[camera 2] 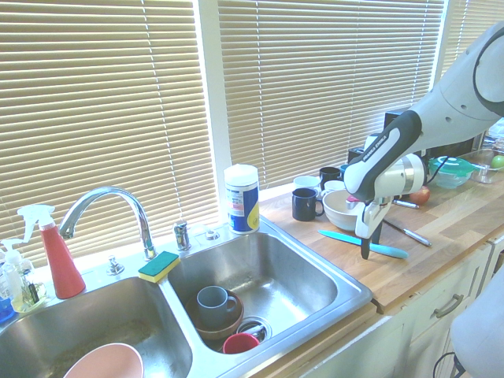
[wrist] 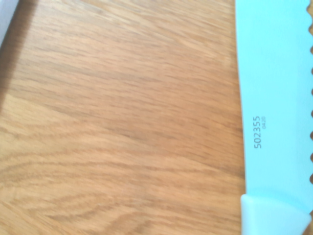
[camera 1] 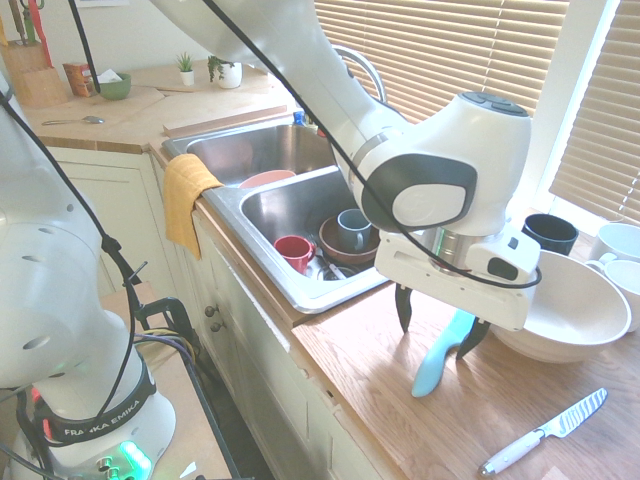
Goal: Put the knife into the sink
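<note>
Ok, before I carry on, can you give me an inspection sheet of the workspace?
Surface: wooden worktop, visible grain.
Job's things: turquoise knife lying on the worktop, not in the sink; serrated edge seen close up.
Clutter: white-handled knife, white bowl and several mugs on the worktop; red mug, blue-grey mug and brown bowl in one basin, pink bowl in the other.
Gripper: open, well above the turquoise knife, not gripping it.
Cables: nothing seen beyond the rig's own.
Surroundings: window blinds, yellow towel over the counter's front edge.
</note>
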Motion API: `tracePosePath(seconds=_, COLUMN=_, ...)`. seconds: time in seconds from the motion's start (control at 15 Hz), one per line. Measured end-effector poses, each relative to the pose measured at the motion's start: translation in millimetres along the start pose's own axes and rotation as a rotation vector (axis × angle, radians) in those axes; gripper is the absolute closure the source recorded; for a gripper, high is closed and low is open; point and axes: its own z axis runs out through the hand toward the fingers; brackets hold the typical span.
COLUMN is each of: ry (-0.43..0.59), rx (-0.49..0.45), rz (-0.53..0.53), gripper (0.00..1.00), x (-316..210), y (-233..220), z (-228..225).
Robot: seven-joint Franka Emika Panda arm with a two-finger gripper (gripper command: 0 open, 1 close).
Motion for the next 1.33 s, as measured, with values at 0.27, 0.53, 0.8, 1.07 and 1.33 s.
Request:
tracePosePath(seconds=0.27, ry=0.002, rx=0.001, rz=0.007, gripper=1.0, x=0.3, y=0.2, z=0.1)
tracePosePath(seconds=0.53, ry=0.011, rx=0.001, rz=0.008, gripper=1.0, x=1.5, y=0.6, z=0.5)
tracePosePath(seconds=0.8, ry=0.01, rx=0.002, rz=0.011, gripper=1.0, x=1.4, y=1.2, z=0.7)
tracePosePath(seconds=1.07, ry=0.01, rx=0.002, rz=0.012, gripper=1.0, x=1.1, y=1.5, z=0.8)
tracePosePath(seconds=1.33, ry=0.012, rx=0.002, rz=0.009, gripper=1.0, x=0.5, y=0.7, z=-0.4)
